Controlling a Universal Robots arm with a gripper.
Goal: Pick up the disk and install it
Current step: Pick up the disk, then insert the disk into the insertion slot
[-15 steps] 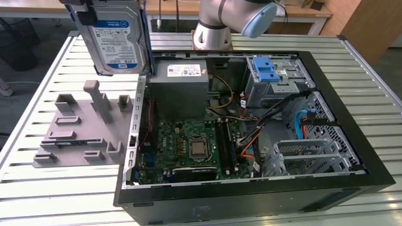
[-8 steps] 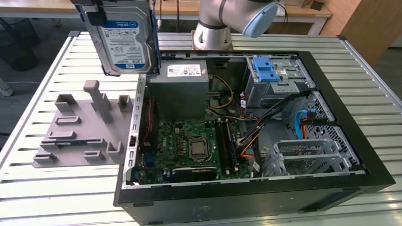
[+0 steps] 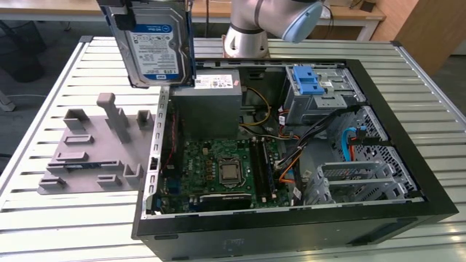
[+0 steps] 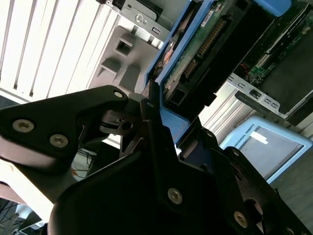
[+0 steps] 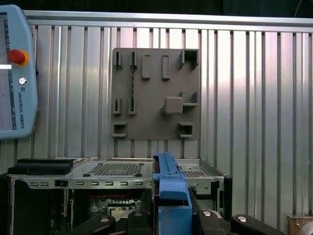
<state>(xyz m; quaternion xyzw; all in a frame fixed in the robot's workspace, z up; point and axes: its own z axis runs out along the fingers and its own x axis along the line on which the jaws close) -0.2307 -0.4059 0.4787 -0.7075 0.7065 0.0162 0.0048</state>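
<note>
Exterior view: the flat silver-grey disk with blue-and-white label and blue rails point(image 3: 153, 52) hangs upright at upper left, above the slatted metal tabletop point(image 3: 43, 125), between the grey plastic fixture plate point(image 3: 91, 155) and the open black computer case point(image 3: 291, 218). The black hand point(image 4: 161, 122) pinches its blue rail.

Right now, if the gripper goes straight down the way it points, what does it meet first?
The gripper, shut on the disk, points down. Below it seems to lie the computer case's side wall, next to the grey metal box. Depth is unclear, so it might just miss the wall.
</note>
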